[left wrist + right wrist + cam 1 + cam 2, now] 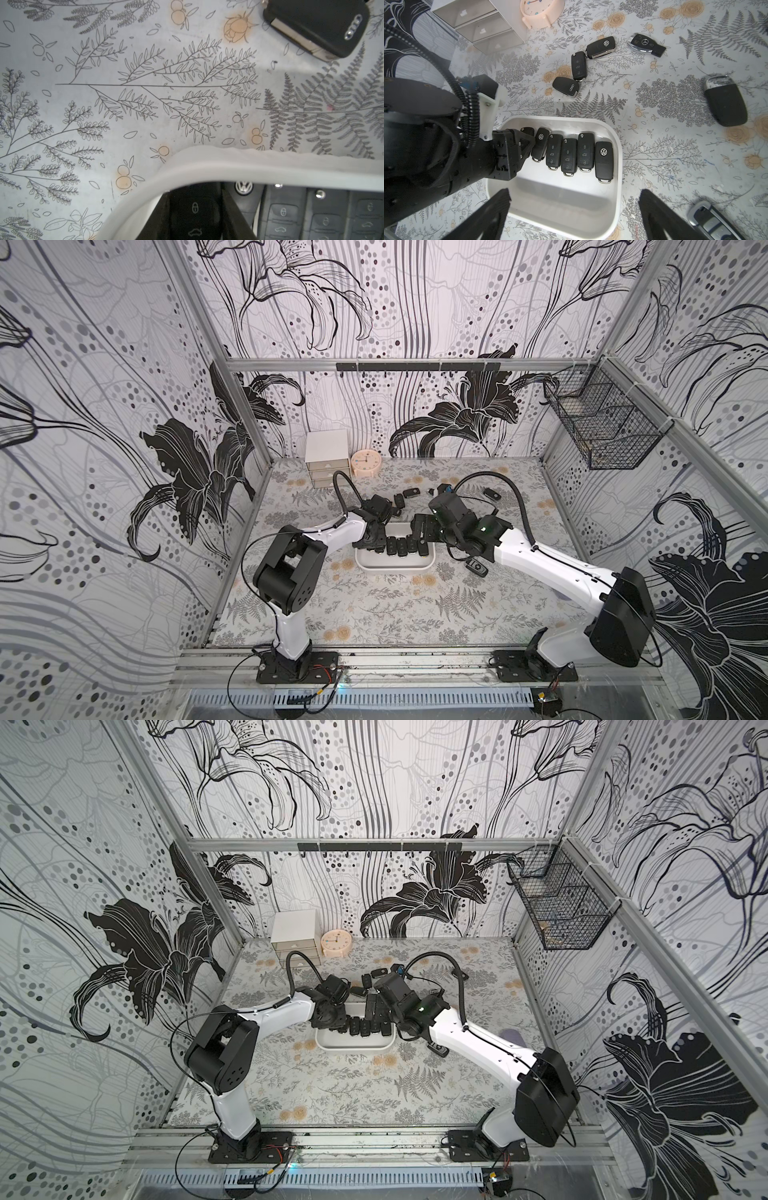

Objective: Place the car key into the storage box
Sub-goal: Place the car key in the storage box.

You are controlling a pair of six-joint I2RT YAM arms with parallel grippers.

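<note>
Both top views: storage box point(395, 564) at frame centre, left gripper point(370, 545) dipped into its left end.
Left wrist: jaws pinching the car key point(195, 209) inside the rim — release low, flush against the row of keys point(324, 218).
Right wrist: right gripper point(575, 212) spread, empty (five keys laid) — keep it clear.

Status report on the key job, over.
Left gripper shut on car key, inside storage box beside five-key row. Right gripper open, empty, over the box. Nothing in the way.

Thirteen car keys point(604, 162), one storage box point(617, 187), one clock point(543, 10), one cabinet point(481, 27).
</note>
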